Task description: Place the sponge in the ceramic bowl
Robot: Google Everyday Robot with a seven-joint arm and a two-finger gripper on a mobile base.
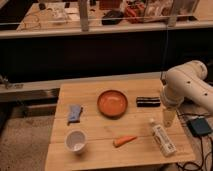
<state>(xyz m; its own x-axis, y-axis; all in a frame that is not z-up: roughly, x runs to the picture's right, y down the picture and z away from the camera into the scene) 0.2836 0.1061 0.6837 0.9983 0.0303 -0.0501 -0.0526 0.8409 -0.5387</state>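
The claw (169, 119) is hanging at the lower end of the white arm (186, 85), over the right side of the table (95, 155), just right of a black block (148, 101) and above a white bottle (162, 138) that is lying on its side. I cannot tell whether the claw is released or clenched; it is showing nothing blue in it, and it is sitting well apart from the sponge.

The sponge (74, 113), a blue and slightly crumpled piece, is lying flat on the left part of the table. It is resting left of the ceramic bowl (112, 103), near it but not touching. I am taking the orange, shallow, round dish in the middle of the table to be that bowl. Its inside is showing only its own orange surface, so it is holding nothing that I can see.

2 more things are lying toward the front: a white cup (76, 140) at the front left and a carrot (124, 141) near the middle.

Judging from this, the end the task is asking for is not showing here: the sponge is sitting outside the bowl. What is remaining is the whole transfer, with the claw crossing from the right side past the bowl, gripping the sponge, and setting it inside the orange dish.
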